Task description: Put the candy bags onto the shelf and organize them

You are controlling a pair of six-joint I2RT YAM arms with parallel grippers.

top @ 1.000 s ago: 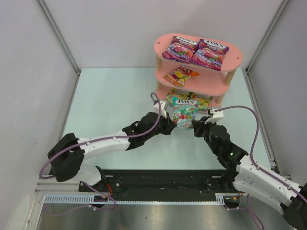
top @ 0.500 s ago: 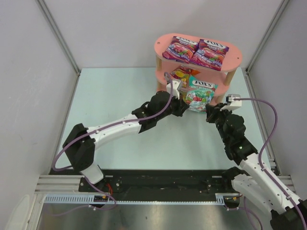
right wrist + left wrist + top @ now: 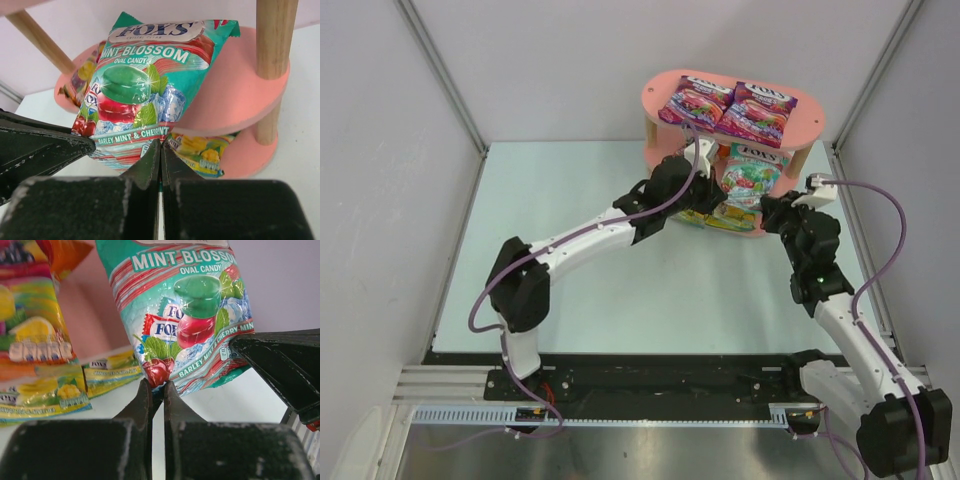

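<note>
The teal-white candy bag (image 3: 752, 180) hangs upright in front of the middle tier of the pink shelf (image 3: 655, 100), held along its lower edge by both arms. The left gripper (image 3: 717, 203) has its fingers drawn narrow on the bag's lower left corner; in the left wrist view the two black fingers (image 3: 145, 400) meet on the foil just beneath the printed cherry, and the rest of the bag (image 3: 185, 315) rises straight above them. The right gripper (image 3: 769, 206) is pressed tight on the same lower edge further right, and from its wrist camera the bag (image 3: 145, 85) stands directly above the closed fingertips (image 3: 152, 155), its logo end reaching up toward the top board. The bag's upper half overlaps the middle board (image 3: 240, 95), beside a wooden post (image 3: 275, 35), while its lower edge sticks out past the board's front rim; whether it touches the board cannot be told. Two purple-magenta bags (image 3: 695, 103) lie side by side on the top tier. An orange and yellow bag (image 3: 30, 330) sits on the middle tier to the left of the held one, and yellow-green bags (image 3: 40, 397) lie on the bottom tier, below both grippers. The shelf stands at the far side of the pale green table (image 3: 570, 200).
</note>
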